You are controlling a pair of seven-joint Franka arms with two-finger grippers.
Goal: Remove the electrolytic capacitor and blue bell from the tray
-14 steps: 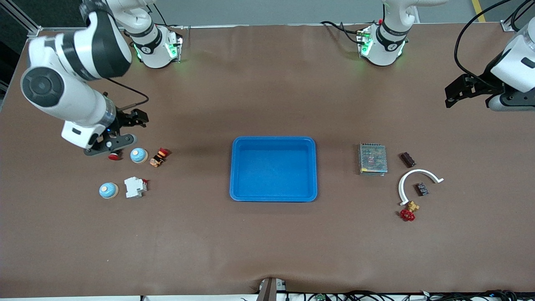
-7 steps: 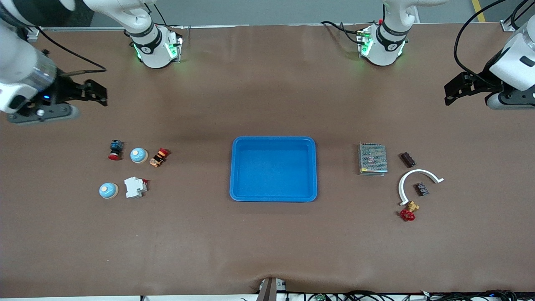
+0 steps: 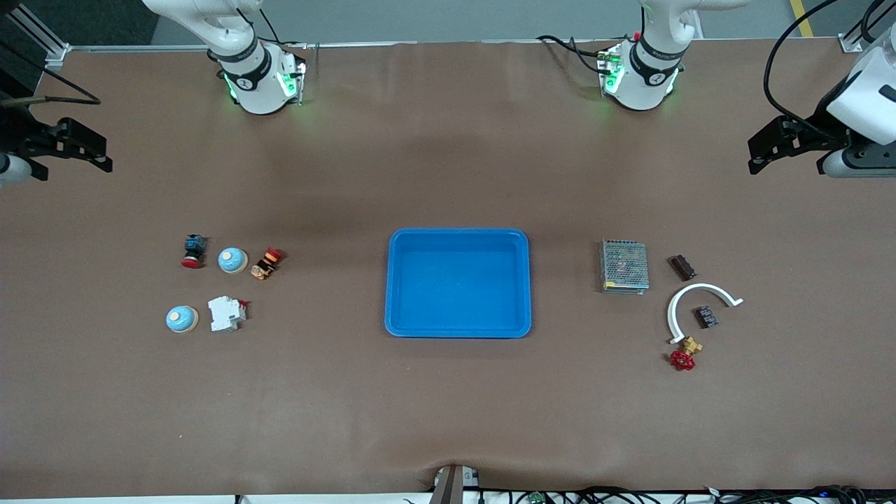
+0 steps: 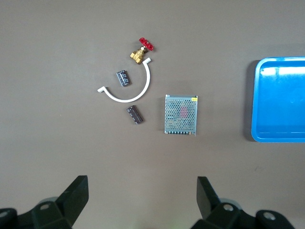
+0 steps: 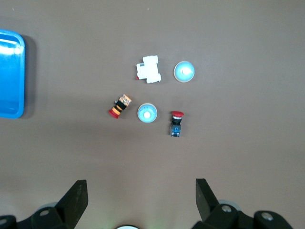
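Two light-blue dome bells lie toward the right arm's end of the table, one (image 3: 232, 260) between two push buttons, the other (image 3: 182, 319) nearer the camera. They also show in the right wrist view (image 5: 147, 113) (image 5: 184, 71). Two small dark capacitors (image 3: 682, 267) (image 3: 705, 317) lie toward the left arm's end; the left wrist view shows them too (image 4: 135, 115) (image 4: 124, 78). A blue tray (image 3: 458, 282) sits mid-table, empty. My right gripper (image 3: 73, 164) (image 5: 140, 200) is open and empty, high over its table end. My left gripper (image 3: 785, 164) (image 4: 141, 200) is open and empty, high over the other end.
Beside the bells lie a red-and-blue push button (image 3: 194, 250), an orange-and-red button (image 3: 267, 262) and a white breaker (image 3: 226, 313). Beside the capacitors lie a metal mesh power supply (image 3: 624, 266), a white curved piece (image 3: 693, 302) and a brass valve with a red handle (image 3: 685, 353).
My right arm has swung up and away from the bells to its end of the table. My left gripper has shifted only slightly. Nothing on the table moved.
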